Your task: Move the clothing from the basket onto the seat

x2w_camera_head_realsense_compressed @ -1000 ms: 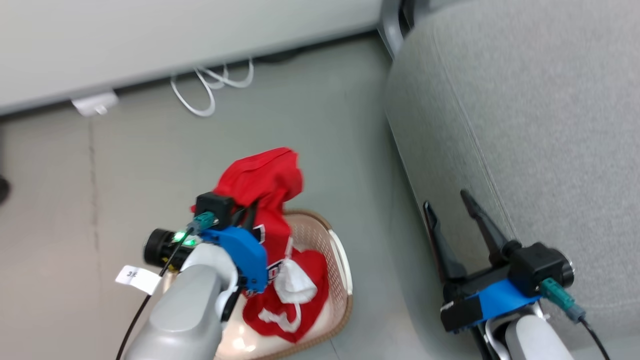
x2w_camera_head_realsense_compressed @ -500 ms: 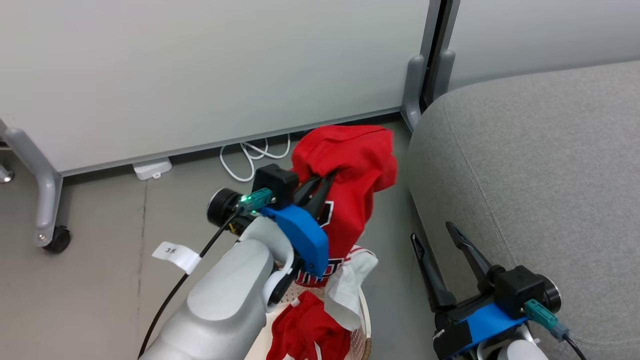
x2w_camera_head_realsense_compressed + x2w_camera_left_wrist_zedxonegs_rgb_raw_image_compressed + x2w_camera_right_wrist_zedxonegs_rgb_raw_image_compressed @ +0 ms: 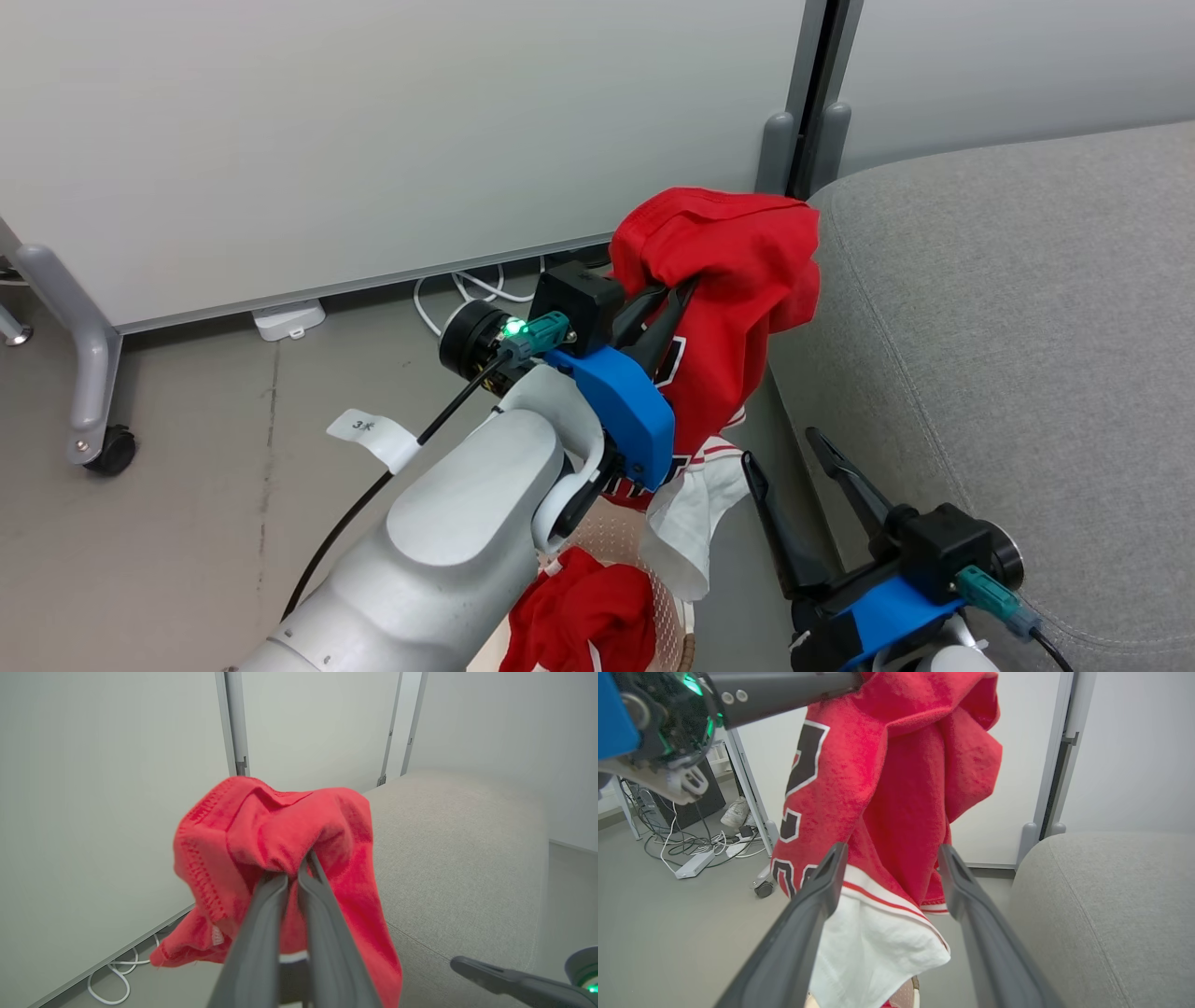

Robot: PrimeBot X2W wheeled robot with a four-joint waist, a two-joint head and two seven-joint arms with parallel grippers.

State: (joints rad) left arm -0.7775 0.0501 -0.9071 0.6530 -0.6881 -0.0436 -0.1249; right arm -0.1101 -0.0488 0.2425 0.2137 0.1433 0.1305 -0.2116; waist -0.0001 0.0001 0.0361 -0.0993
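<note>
Sitting at the bottom edge of the head view, the basket (image 3: 688,644) holds the plainer red garment (image 3: 583,611), crumpled against its perforated cream wall. The jersey (image 3: 738,271) is out of the basket and in the air (black-and-white numerals run down one side), with its white hem hanging lowest, close above the basket and just beside the front of the seat (image 3: 1008,308). The left claw (image 3: 667,301) has its two dark fingers pinched almost together on a bunched fold at the top of the jersey. In the left wrist view the red cloth (image 3: 261,826) drapes over and around that claw (image 3: 294,870), with the grey seat (image 3: 458,849) beyond. The left arm (image 3: 467,523) rises from the lower left, its wrist angled toward the seat and the claw about level with the seat's rounded top edge. The right claw (image 3: 780,446) sits low at the lower right, fingers spread wide and holding nothing, pointing up along the seat's front. From the right wrist view the jersey (image 3: 887,765) hangs beyond those open fingers (image 3: 831,877). Behind, a white cable (image 3: 439,294) lies on the floor (image 3: 187,523) under a pale partition (image 3: 373,131).
</note>
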